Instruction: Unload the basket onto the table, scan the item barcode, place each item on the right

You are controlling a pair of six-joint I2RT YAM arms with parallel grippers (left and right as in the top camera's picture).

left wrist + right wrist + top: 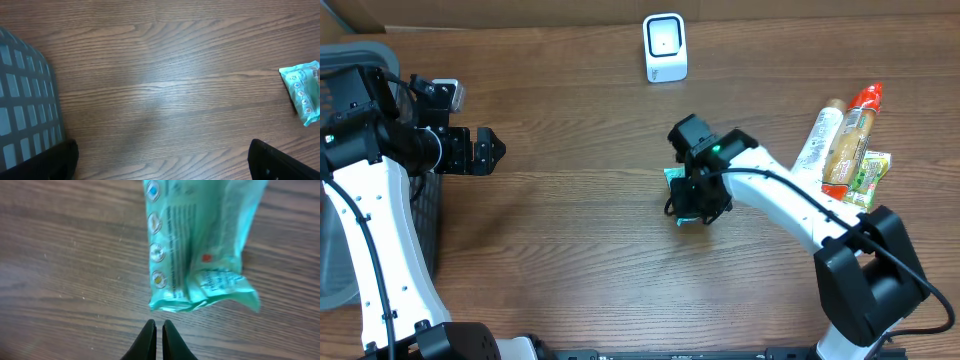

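Packet lies flat at worktop centre, on the near side of the scanner. Right hand: fingers together, empty, tips just beside the packet's end. Left hand: fingers wide apart, far left, beside the basket.

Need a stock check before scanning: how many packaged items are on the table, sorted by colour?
Teal packet: 1
White tube: 1
Orange-red packet: 1
Green packet: 1
Total: 4
The last three lie overlapping in a pile, so anything hidden beneath them is not counted.
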